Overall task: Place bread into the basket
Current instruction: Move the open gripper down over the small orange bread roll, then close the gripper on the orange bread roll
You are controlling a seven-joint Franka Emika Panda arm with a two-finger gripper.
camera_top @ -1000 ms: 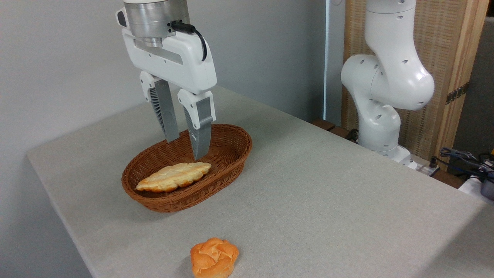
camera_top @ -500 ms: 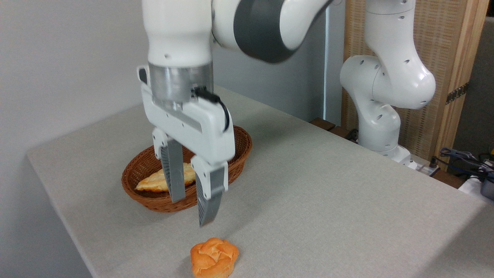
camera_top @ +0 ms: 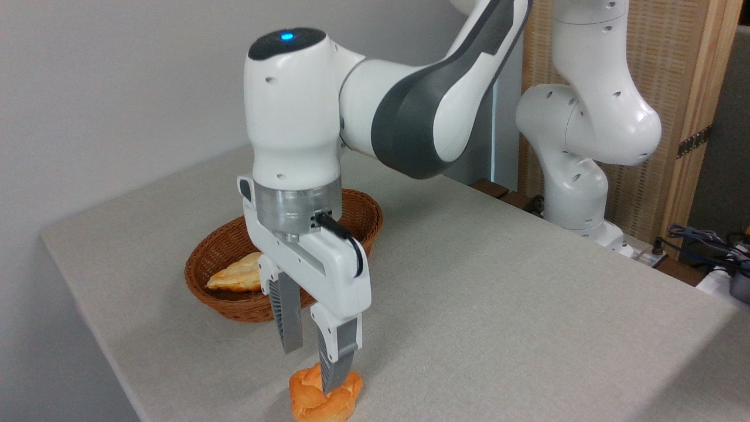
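Orange-golden and glossy, the knotted bun point(camera_top: 325, 397) sits at the bottom edge of the picture point(camera_top: 498, 305), well apart from the basket. That position is the main hazard as I judge it: the crust looks slick and rounded, so fingers closing off-centre could squeeze it sideways, and a small skid toward the front could send it out of view. A second risk is pressing down too far, which would dent the bun or jam a fingertip into the cloth-like surface. Just above it hangs the pincer point(camera_top: 310, 369), pointing straight down, its jaws fully open and holding nothing. The nearer finger point(camera_top: 335, 357) overlaps the top of the bun in this view and seems to touch or nearly touch the crust, while the other finger point(camera_top: 288, 319) ends higher and to the left, over bare worktop; from this single angle I cannot tell whether the bun truly lies between them. If it does not, closing now would likely clip only one side. Farther back rests the oval wicker basket point(camera_top: 357, 225), reddish-brown, already holding a paler braided loaf point(camera_top: 234, 275) partly hidden behind the wrist, so the bun would need room beside it. Beyond stands the arm's white base point(camera_top: 577, 187).
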